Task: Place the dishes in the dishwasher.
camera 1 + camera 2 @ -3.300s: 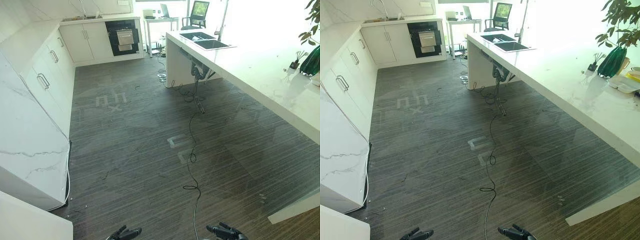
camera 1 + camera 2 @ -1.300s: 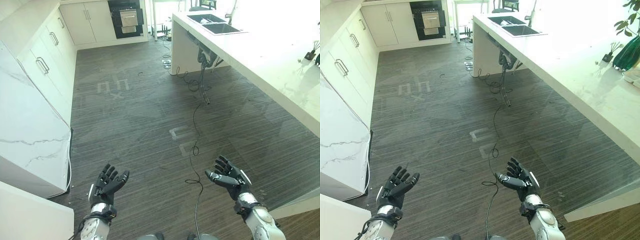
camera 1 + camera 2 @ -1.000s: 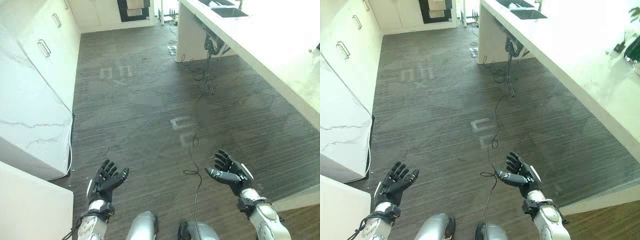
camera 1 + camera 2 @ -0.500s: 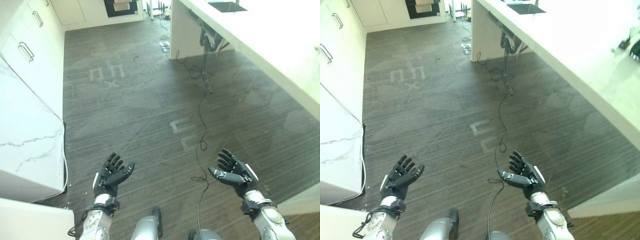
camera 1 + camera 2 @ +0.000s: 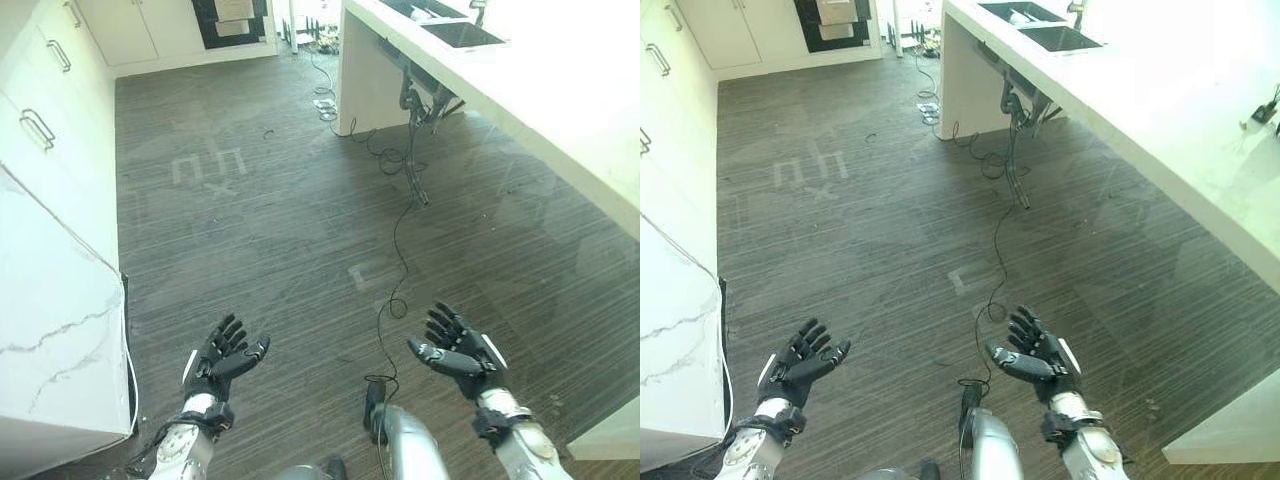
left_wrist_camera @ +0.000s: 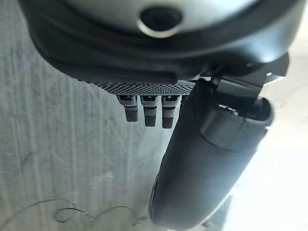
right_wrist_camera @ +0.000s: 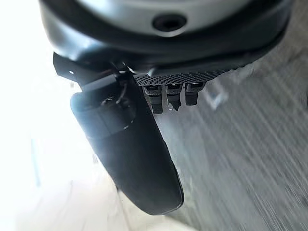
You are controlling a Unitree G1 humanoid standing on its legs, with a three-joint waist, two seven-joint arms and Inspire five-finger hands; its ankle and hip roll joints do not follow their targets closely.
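My left hand and my right hand are both held out low over the dark wood floor, palms facing each other, fingers spread and holding nothing. The same hands appear as the left hand and the right hand in the right eye view. A dark built-in appliance with a towel on its front sits in the far cabinet wall. In the long white island on the right is a double sink. No dishes are visible.
White cabinets with bar handles run along the left, ending in a marble-patterned panel. A black cable trails across the floor from under the island. Tape marks lie on the floor further ahead.
The whole picture has shifted, so the camera has moved; the sink and far appliance show more. Both hands stay open, palms facing each other, at about the same spot before me.
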